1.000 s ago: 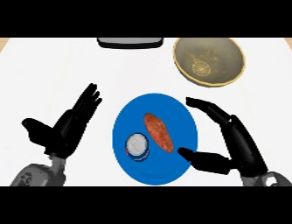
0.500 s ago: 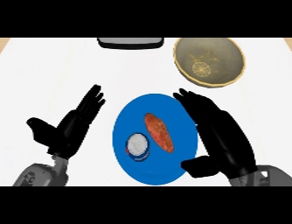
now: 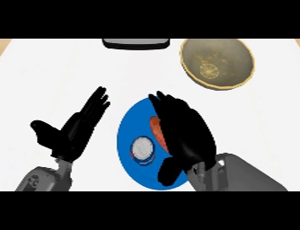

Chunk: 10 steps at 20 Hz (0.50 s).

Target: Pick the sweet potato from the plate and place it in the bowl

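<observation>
The orange sweet potato [image 3: 156, 129] lies on the blue plate [image 3: 130, 121] at the counter's middle; only its left edge shows. My right hand [image 3: 186, 132] is open, spread over the sweet potato and hiding most of it, fingers pointing away from me and thumb low over the plate's near part. I cannot see whether it touches the sweet potato. The brown bowl [image 3: 218, 62] stands at the far right, well beyond that hand. My left hand [image 3: 73, 130] rests open left of the plate, fingers up.
A small round white and blue item [image 3: 143, 148] sits on the plate left of the sweet potato. A dark flat object [image 3: 136, 43] lies at the counter's far edge, left of the bowl.
My right hand has swung left from beside the plate to over the sweet potato, covering most of it. The left hand has barely moved.
</observation>
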Tool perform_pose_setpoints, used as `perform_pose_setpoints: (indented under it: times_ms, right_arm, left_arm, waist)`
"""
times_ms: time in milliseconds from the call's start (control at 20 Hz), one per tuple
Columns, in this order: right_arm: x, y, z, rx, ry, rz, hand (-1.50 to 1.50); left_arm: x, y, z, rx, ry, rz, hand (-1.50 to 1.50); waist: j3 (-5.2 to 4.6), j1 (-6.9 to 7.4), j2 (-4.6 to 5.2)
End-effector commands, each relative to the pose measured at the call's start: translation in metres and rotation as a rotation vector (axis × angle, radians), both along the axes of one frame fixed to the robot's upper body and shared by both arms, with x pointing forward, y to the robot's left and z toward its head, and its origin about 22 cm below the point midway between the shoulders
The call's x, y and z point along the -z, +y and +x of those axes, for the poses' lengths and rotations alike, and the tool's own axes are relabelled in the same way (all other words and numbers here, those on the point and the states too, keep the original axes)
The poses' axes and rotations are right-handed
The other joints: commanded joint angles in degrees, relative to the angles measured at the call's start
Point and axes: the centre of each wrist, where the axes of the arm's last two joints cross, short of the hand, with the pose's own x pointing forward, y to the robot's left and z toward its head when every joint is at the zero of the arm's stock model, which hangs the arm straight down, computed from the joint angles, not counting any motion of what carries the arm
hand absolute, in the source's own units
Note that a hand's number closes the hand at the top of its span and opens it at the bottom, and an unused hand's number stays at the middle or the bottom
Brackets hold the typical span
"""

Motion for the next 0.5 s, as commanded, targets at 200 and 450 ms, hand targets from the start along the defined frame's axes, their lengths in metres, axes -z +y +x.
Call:
perform_pose_setpoints:
  times_ms: [200,450]
  right_arm:
    - [0.008,0.028,0.027,0.162,0.173,-0.193,-1.50]
    - [0.023,0.024,0.034,0.186,0.234,-0.265,-1.50]
  left_arm:
    - [-0.003,0.015,0.002,-0.007,-0.013,0.011,0.00]
    - [-0.003,0.001,0.001,-0.006,-0.022,0.007,0.00]
  waist:
    - [0.07,-0.05,0.13]
    - [0.10,-0.67,0.00]
